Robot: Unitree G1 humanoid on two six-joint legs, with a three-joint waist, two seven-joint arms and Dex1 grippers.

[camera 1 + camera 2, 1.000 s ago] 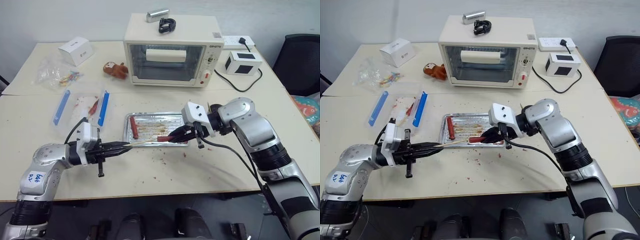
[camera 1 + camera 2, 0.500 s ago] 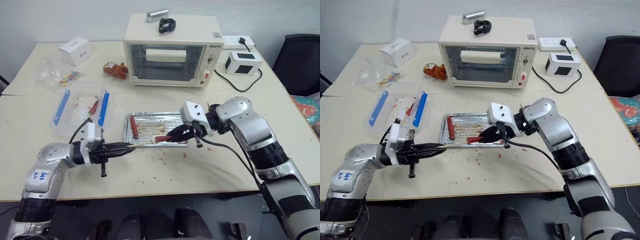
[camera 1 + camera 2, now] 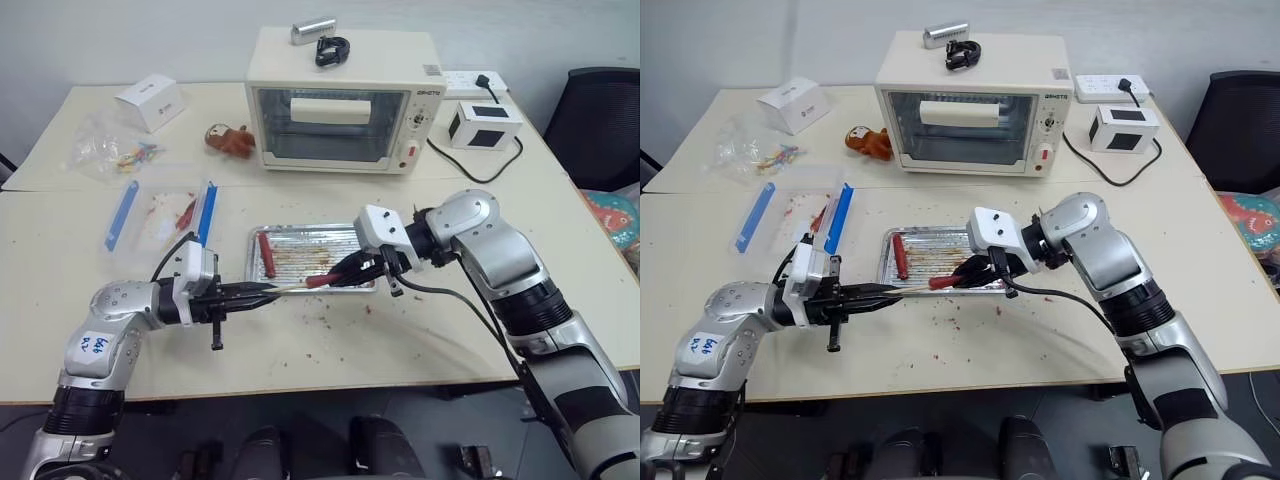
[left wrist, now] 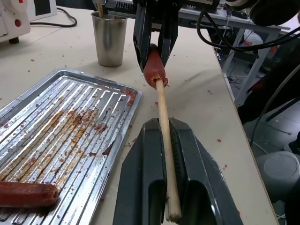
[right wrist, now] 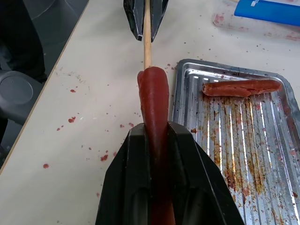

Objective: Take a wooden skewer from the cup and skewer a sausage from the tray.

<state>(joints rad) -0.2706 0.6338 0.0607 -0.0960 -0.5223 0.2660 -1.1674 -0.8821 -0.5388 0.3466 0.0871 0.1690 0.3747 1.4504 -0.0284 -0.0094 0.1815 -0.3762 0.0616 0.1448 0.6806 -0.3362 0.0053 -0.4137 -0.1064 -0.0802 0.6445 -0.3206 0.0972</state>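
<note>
moved: left gripper [image 3: 262, 290] with skewer [image 4: 164, 140] nearer centre, tip now in sausage [image 5: 153, 101] | grips: left clamps skewer, right gripper [image 3: 362, 268] clamps sausage, lower centre, over tray [image 3: 345, 240] front rim | advice: push straight along sausage axis.

I see a brownish-red sausage [image 5: 153, 101] on a pale tan skewer [image 4: 164, 124], both grippers' fingers [image 4: 140, 187] black. Tray [image 3: 345, 240] is silvery with a ribbed floor, brown grease streaks and crumbs; a redder sausage [image 3: 266, 256] lies at its left end. Cup [image 4: 109, 39] is shiny steel. Table [image 3: 330, 345] is cream, speckled with red flecks near its front edge. Toaster oven [image 3: 345, 100] is cream; plastic box [image 3: 160, 212] is clear with blue clips.
</note>
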